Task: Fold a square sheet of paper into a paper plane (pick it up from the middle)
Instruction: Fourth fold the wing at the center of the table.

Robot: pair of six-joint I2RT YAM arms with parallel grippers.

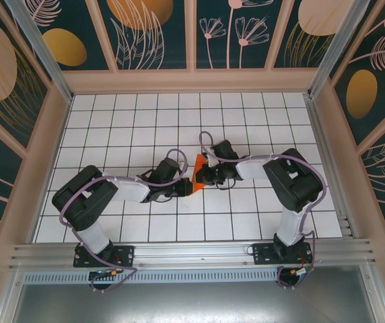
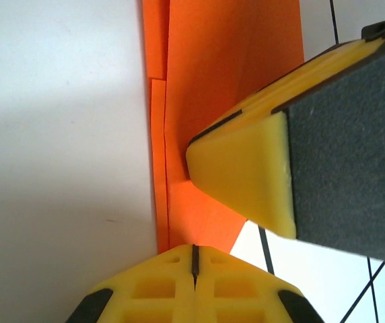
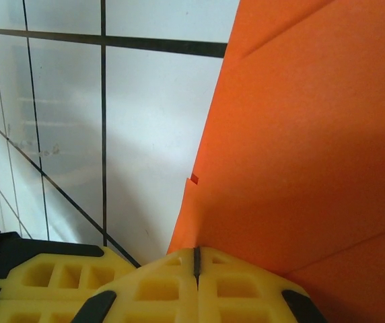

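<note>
The orange-red square sheet of paper [image 1: 196, 168] lies folded in layers on the tiled table, mostly covered by both grippers. My left gripper [image 1: 188, 186] is shut, and its tips [image 2: 194, 250] rest on the paper's [image 2: 226, 94] lower edge beside a long crease. My right gripper [image 1: 206, 176] is shut too, its tips [image 3: 196, 252] pressing on the layered paper [image 3: 307, 148]. In the left wrist view a right finger [image 2: 246, 178] bears down on the sheet. Whether the fold forms the paper plane is hidden under the arms.
The white gridded table [image 1: 145, 114] stretches around the paper, walled by patterned panels [image 1: 152, 33] at the back and sides. A metal rail [image 1: 192, 252] with both arm bases runs along the near edge. The left fingers [image 3: 44, 279] sit close beside the right ones.
</note>
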